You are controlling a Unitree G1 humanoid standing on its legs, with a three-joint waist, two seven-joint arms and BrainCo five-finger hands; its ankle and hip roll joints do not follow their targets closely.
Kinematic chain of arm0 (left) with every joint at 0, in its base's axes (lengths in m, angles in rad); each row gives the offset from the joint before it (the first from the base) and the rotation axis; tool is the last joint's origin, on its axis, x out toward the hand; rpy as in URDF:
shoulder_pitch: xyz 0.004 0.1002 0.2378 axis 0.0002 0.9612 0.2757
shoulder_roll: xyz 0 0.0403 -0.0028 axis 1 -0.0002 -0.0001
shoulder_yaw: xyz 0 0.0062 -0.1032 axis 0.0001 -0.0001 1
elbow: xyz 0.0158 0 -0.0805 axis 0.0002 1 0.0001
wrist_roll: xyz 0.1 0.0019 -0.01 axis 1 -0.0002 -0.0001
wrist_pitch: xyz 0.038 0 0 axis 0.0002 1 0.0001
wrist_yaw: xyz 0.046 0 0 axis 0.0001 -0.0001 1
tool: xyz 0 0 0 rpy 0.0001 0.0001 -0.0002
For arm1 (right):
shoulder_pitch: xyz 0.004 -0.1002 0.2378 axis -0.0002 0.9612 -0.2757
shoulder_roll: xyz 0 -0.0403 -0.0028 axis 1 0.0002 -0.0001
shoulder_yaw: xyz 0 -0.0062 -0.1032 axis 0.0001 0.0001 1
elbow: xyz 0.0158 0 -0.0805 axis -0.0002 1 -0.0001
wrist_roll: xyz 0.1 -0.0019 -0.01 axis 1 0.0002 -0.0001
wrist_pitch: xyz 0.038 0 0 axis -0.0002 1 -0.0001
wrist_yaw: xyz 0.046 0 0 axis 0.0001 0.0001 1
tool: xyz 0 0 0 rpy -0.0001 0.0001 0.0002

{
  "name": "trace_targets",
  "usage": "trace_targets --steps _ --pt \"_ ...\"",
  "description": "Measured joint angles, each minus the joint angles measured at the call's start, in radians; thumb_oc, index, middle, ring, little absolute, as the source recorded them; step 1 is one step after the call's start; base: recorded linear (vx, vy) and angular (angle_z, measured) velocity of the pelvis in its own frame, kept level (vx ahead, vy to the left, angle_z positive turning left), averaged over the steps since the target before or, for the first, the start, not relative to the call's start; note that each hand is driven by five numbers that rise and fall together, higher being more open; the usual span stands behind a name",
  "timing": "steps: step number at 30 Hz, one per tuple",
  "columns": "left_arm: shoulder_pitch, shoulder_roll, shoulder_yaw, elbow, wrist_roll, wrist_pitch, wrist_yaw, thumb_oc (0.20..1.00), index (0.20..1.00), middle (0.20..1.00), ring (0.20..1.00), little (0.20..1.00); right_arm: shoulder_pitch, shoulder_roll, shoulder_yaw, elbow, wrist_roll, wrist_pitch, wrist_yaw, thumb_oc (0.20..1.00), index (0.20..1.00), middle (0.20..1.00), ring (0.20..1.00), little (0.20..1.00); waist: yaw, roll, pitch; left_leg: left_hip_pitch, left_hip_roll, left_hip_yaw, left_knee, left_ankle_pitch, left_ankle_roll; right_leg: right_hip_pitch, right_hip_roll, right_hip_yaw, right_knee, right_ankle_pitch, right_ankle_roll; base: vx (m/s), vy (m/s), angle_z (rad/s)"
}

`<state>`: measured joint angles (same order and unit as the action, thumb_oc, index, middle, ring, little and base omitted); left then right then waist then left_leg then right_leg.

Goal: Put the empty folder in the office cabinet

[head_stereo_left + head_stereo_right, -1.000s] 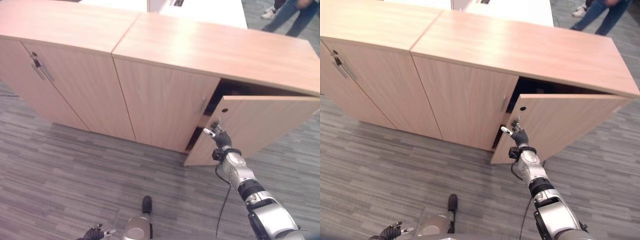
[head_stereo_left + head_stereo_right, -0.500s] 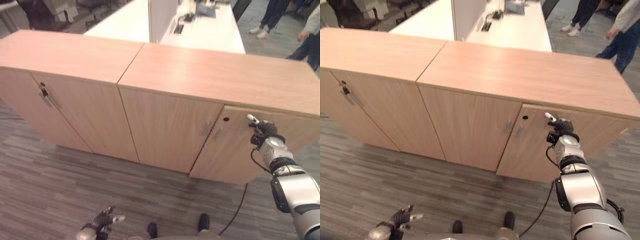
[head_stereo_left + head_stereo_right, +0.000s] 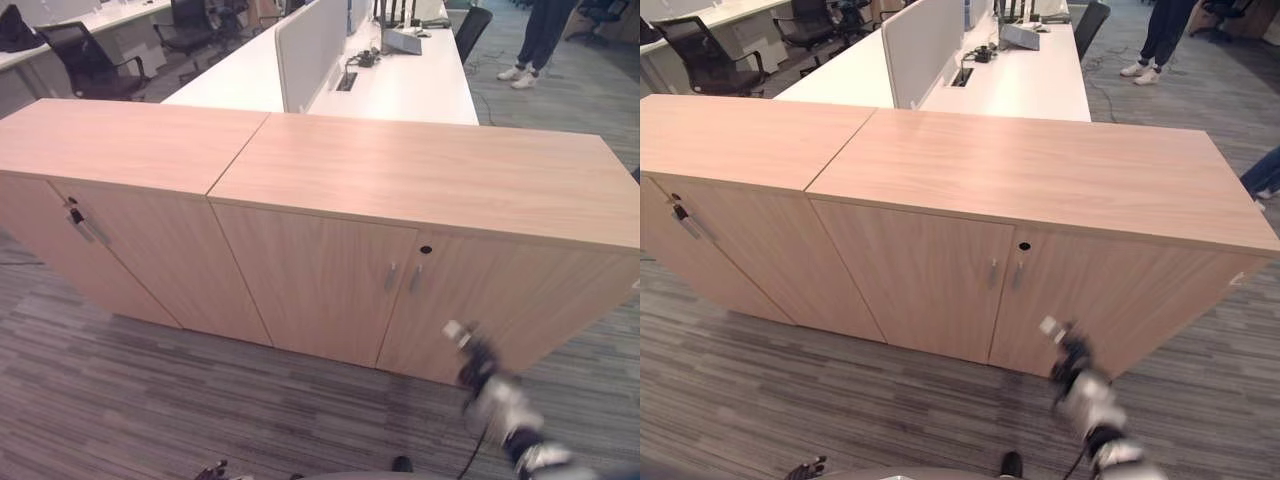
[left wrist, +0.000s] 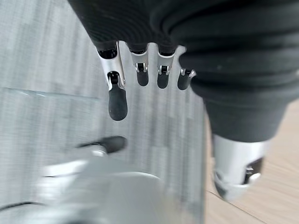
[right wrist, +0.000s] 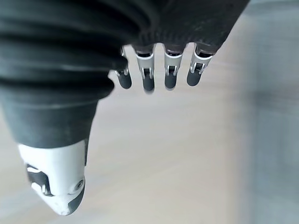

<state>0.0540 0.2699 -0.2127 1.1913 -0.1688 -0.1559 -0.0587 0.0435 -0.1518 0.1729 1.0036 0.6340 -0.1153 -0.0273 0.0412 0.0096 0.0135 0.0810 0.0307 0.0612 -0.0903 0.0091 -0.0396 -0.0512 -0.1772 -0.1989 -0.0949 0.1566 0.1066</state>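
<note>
The office cabinet (image 3: 420, 270) has all its doors (image 3: 500, 300) closed flush — no gap into the inside. Its wooden top lies bare; open carpet (image 3: 120, 390) spreads before it — the right hand (image 3: 478, 360) hangs there.

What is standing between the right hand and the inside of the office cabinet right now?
The cabinet's right door is shut flush beside the left door, closing off the inside. The right hand hangs in front of that door with its fingers straight, holding nothing. I can't see a folder anywhere.
</note>
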Motion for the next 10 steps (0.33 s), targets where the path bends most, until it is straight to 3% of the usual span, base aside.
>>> trace_targets --steps 1,2,7,10 --pt "-0.026 -0.010 0.028 0.003 0.000 -0.005 0.007 1.000 1.000 1.000 1.000 1.000 0.040 -0.005 -0.002 -0.001 -0.044 -0.002 0.015 1.000 1.000 1.000 1.000 1.000 -0.058 0.005 0.004 0.003 -0.001 0.024 -0.009 -0.009 0.004 -0.006 -0.003 0.022 0.000 0.006 0.011 0.08 -0.082 -0.28" --pt "-0.030 -0.011 0.027 0.006 0.000 -0.003 0.009 1.000 1.000 1.000 1.000 1.000 0.063 -0.008 -0.010 0.015 -0.067 -0.021 0.017 1.000 1.000 1.000 1.000 1.000 -0.072 0.002 -0.001 0.016 0.003 0.018 -0.009 -0.009 0.003 0.006 -0.001 0.018 0.000 -0.002 0.007 0.06 -0.063 -0.26" --pt "-0.045 -0.022 0.003 0.026 0.001 -0.001 0.009 1.000 1.000 1.000 1.000 1.000 0.024 -0.064 -0.001 0.173 -0.158 -0.005 0.029 1.000 1.000 1.000 1.000 1.000 -0.061 -0.022 -0.022 0.034 0.022 0.034 -0.010 -0.025 0.002 0.020 0.023 0.024 0.000 -0.012 0.007 0.02 -0.040 -0.09" --pt "-0.030 -0.023 -0.024 0.034 0.001 0.006 0.009 1.000 1.000 1.000 1.000 1.000 0.011 -0.067 0.000 0.218 -0.212 -0.003 0.029 1.000 1.000 1.000 1.000 1.000 -0.056 -0.019 -0.030 0.038 0.029 0.033 -0.009 -0.022 -0.006 0.024 0.031 0.024 -0.001 -0.014 0.001 0.02 -0.038 0.01"
